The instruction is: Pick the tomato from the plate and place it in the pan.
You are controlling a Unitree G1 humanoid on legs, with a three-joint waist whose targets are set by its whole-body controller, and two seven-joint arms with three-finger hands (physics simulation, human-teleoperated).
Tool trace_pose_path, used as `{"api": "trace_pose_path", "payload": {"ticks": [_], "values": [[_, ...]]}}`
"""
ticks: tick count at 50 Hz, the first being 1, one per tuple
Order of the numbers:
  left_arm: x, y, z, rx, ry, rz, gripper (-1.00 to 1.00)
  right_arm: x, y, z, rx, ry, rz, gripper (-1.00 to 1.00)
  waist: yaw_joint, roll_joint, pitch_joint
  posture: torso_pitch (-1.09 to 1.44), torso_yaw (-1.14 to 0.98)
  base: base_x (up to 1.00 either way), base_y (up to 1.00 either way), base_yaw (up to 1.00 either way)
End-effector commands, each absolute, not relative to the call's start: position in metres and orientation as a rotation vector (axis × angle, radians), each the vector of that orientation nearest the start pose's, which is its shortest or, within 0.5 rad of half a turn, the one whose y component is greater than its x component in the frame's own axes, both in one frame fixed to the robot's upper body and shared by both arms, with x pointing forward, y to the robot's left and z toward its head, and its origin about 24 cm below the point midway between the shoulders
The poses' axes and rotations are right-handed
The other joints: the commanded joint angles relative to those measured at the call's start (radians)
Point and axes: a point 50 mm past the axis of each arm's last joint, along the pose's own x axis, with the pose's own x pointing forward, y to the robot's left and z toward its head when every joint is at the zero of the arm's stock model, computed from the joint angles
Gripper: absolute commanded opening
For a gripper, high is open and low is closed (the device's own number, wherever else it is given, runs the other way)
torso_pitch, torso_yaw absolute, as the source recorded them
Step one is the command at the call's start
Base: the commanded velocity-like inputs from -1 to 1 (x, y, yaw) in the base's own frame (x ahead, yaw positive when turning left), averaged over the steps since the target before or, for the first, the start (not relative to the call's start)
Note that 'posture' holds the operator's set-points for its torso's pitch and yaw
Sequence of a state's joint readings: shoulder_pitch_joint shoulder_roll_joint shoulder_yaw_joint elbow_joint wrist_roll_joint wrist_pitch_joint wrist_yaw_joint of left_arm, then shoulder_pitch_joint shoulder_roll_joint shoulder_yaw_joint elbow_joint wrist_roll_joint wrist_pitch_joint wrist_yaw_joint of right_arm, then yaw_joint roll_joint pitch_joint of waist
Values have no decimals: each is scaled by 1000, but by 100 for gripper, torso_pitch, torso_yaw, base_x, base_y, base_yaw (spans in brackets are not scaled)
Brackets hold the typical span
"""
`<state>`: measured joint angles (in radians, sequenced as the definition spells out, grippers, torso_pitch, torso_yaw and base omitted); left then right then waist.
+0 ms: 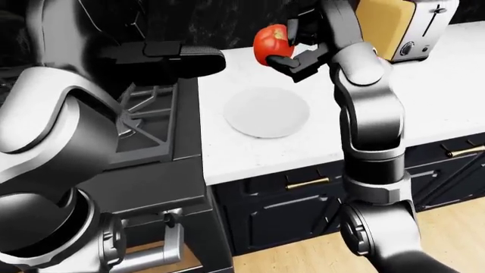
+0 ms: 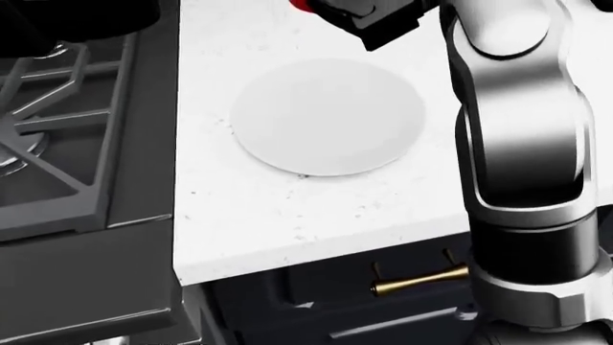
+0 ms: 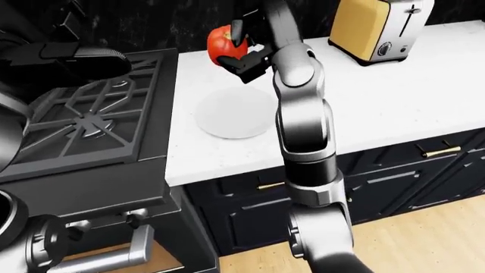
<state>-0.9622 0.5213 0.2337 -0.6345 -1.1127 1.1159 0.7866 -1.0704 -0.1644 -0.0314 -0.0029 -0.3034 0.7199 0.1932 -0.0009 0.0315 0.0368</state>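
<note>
Left-eye view. I see a white speckled countertop [image 1: 425,102] running from the black gas stove [image 1: 152,122] toward the right edge, over dark navy cabinets [image 1: 288,210] with brass handles [image 1: 307,182] and a strip of wood floor [image 1: 455,233] at bottom right. The white plate [image 1: 266,112] lies bare on the counter beside the stove. Above it, my right hand [image 1: 294,50] has its dark fingers closed round the red tomato [image 1: 271,42], which hangs in the air clear of the plate. A yellow toaster [image 1: 398,25] stands at top right, cut off by the frame. My left arm [image 1: 45,142] fills the left side and hides much of the stove; the dark long shape [image 1: 170,57] above the grates is my left hand.

Head view. The camera looks steeply down: plate, counter edge, one brass handle and the stove grate [image 2: 57,144]. Only a red sliver of the tomato shows at the top edge, with the fingers largely cropped.

Right-eye view. The grates show more fully, and the tomato sits above the counter near the stove's right edge. A dark rounded rim [image 3: 11,142] at far left is cut off. My left hand shows in both eye views, reaching out over the stove.
</note>
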Motion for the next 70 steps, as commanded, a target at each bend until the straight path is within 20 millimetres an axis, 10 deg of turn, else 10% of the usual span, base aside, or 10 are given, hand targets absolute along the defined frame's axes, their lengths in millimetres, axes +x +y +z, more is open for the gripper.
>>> {"api": "trace_pose_path", "payload": {"ticks": [1,19,24,26,27,32,35,54,57,70], "values": [[238,154,349,-102,-438,-45,100,340,-113,334,-403,-440,52,-100,-1,1,-29,0,0,-23,0,0],[238,152,349,-101,-438,-47,100,339,-114,336,-408,-442,50,-100,-15,18,-25,0,0,-22,0,0],[237,153,350,-102,-438,-47,100,338,-115,338,-410,-445,48,-100,-14,-23,-24,0,0,-20,0,0],[237,153,349,-101,-438,-48,100,338,-115,339,-410,-448,48,-100,-14,-91,-35,0,0,-9,0,0],[237,153,349,-101,-437,-48,100,337,-114,339,-411,-449,49,-100,-15,-48,10,0,0,-4,0,0],[237,153,350,-102,-439,-47,100,337,-113,338,-409,-451,51,-100,-10,-34,0,0,0,0,0,0],[237,153,350,-101,-439,-46,100,337,-113,338,-408,-453,53,-100,-23,17,-3,0,0,0,0,0],[237,153,349,-100,-439,-48,100,336,-111,335,-403,-453,61,-100,-10,3,8,0,0,0,0,0],[237,153,349,-101,-440,-46,100,336,-110,337,-406,-458,66,-100,-8,2,-26,0,0,-15,0,0],[236,152,350,-101,-440,-48,100,334,-109,341,-412,-463,74,-100,1,-38,-35,0,0,-23,0,0]]}}
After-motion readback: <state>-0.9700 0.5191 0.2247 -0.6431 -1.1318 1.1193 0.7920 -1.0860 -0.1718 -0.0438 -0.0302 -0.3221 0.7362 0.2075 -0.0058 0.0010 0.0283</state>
